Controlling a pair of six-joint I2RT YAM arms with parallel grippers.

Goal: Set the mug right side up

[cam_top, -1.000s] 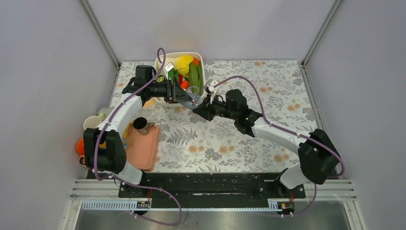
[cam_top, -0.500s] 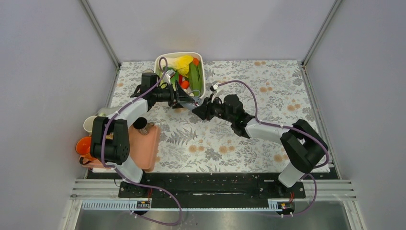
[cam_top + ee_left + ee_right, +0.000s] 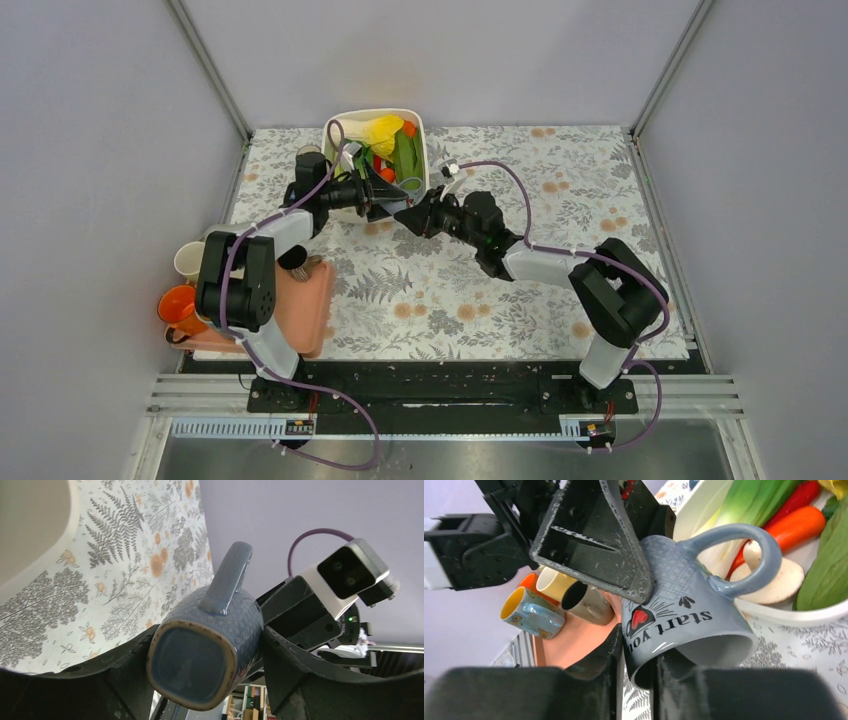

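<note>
The mug (image 3: 684, 610) is blue-grey with a fine cross-hatch, a red heart and black lettering (its base edged in tan), the tablecloth (image 3: 450, 310) white with grey ferns and orange blossoms, the tray (image 3: 310, 300) salmon pink.

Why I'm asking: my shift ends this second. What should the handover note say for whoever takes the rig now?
Left gripper: shut on the mug, fingers across its body near the base.
Right gripper: shut on the mug's rim, apparently with one finger inside the mouth and one outside.
Mug: in the air beside the white bin of vegetables, lying on its side, clear of the table.
Done: mug is lifted and held by both arms.
Left: let one grip go, turn the mouth upward, set the mug down upright.
</note>
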